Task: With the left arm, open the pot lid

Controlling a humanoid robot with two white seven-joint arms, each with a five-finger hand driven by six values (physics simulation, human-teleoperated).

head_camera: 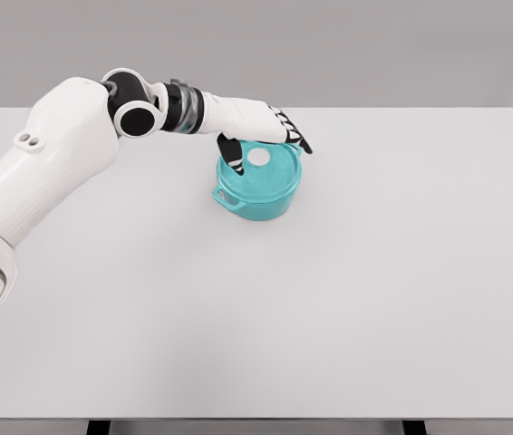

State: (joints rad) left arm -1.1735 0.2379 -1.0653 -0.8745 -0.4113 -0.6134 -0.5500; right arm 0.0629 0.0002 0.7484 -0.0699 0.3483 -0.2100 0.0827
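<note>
Teal pot (258,184) sits under the left robot hand (270,136), fingers spread above its lid (261,168)

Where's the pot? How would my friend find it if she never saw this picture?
Look at the big white table and follow the robot's white arm out to its left hand. Right under that hand sits the pot. It is round and teal with a white knob on its lid, the only colourful thing there.

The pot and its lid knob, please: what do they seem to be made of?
The pot looks like enamelled metal or glossy plastic: a uniform teal with soft highlights on the wall. Being a render, it could be either. The lid matches it. The knob is plain matte white, perhaps plastic or ceramic. The left hand hovers over it.
</note>
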